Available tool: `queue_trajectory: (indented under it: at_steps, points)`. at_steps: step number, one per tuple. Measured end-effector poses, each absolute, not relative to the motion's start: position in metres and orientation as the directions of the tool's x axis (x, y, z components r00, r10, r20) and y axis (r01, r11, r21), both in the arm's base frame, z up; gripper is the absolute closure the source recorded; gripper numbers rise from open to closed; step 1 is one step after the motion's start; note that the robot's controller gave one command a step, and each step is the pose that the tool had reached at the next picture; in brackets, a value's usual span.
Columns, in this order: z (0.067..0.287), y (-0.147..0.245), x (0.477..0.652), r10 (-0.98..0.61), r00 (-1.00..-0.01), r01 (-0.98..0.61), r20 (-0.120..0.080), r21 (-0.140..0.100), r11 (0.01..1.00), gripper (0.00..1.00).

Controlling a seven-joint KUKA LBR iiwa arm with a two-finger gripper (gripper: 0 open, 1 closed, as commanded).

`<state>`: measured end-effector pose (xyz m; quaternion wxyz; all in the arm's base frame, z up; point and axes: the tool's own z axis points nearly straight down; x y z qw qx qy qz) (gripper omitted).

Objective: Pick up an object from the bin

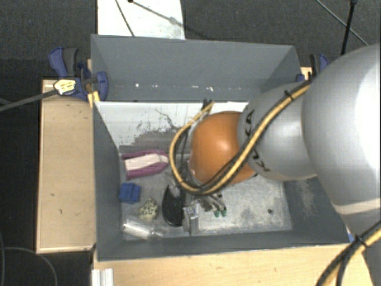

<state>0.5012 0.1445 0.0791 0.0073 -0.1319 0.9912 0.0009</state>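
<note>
Although the gripper (191, 214) was low inside the grey metal bin (107, 177), we judged the pick not yet made: the glossy black oval object (172, 207) lay on the floor near the front wall, just beside it on the camera's left. Whether the gripper was spread or pressed together we could not tell. The oval's long axis ran front to back, narrower end toward the back wall; grasping and lifting were left.

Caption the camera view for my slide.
Arm's pincer low in the grey bin, beside a black oval object.
</note>
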Motion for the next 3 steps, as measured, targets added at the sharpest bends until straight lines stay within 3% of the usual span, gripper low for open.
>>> queue_trajectory:
  at_steps: [1, 2, 3]
  points:
    - [0.180, 0.114, 0.482, -0.447, -0.895, -0.447, -0.008, -0.002, 0.895, 1.00]
    - [0.177, 0.115, 0.481, -0.444, -0.896, -0.444, -0.002, 0.000, 0.896, 0.00]
    - [0.073, 0.141, 0.519, -0.527, -0.850, -0.527, -0.019, 0.001, 0.850, 0.00]
